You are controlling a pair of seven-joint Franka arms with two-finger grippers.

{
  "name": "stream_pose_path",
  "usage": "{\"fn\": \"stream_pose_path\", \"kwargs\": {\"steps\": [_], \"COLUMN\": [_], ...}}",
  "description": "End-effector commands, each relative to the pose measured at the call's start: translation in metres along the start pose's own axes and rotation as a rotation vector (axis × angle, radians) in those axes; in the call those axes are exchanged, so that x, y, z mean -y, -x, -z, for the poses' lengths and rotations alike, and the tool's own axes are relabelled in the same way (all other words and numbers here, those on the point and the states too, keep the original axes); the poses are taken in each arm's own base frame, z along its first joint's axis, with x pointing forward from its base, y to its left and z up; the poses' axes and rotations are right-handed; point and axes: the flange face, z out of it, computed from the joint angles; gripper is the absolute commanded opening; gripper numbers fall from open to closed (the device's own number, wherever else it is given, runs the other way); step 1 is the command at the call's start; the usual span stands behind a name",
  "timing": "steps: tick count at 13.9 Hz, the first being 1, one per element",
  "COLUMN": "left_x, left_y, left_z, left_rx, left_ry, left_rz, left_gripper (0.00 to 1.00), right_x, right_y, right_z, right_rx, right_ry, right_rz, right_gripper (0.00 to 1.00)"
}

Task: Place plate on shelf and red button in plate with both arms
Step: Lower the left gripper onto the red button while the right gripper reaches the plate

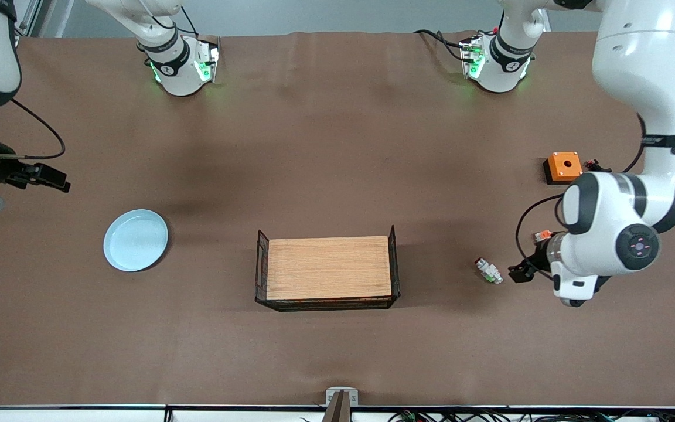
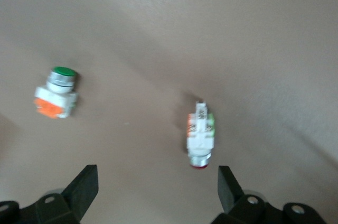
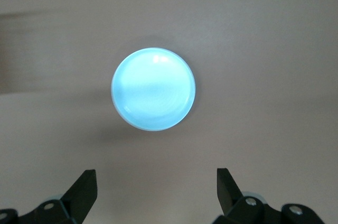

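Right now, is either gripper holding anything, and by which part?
Nothing is held. The left gripper is open above the red button, which lies on the table. The right gripper is open above the plate, not touching it.

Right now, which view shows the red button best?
The left wrist view: the red button lies large on the table, between the open fingers of the left gripper, its red end and green spot clear. In the front view it is only a tiny piece beside that gripper. The right wrist view does not show it.
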Motion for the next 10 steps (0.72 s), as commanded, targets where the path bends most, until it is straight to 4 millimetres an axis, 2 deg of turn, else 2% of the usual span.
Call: {"fn": "stream_pose_path", "kwargs": {"steps": [1, 5, 8, 9, 10], "left_x": [-0.017, -0.034, -0.041, -0.048, -0.048], "left_y": [-0.003, 0.000, -0.003, 0.006, 0.006], "left_z": [-0.013, -0.035, -0.041, -0.042, -0.045], "left_rx": [-0.032, -0.068, -0.104, -0.107, -0.110], "left_ry": [0.040, 0.074, 0.124, 0.123, 0.118], "left_rz": [0.059, 0.087, 0.139, 0.128, 0.125], "left_gripper": [1.00, 1.00, 1.00, 1.00, 1.00], "right_x": [-0.021, -0.044, -0.050, -0.055, -0.058], "right_y": [0.002, -0.016, -0.028, -0.030, -0.032], "right_z": [-0.042, -0.113, -0.160, -0.176, -0.192], "right_rx": [-0.026, 0.002, 0.010, 0.013, 0.016], "right_ry": [0.007, -0.001, -0.005, -0.006, -0.008], "right_rz": [-0.004, -0.038, -0.042, -0.051, -0.055], "right_gripper": [1.00, 1.00, 1.00, 1.00, 1.00]}}
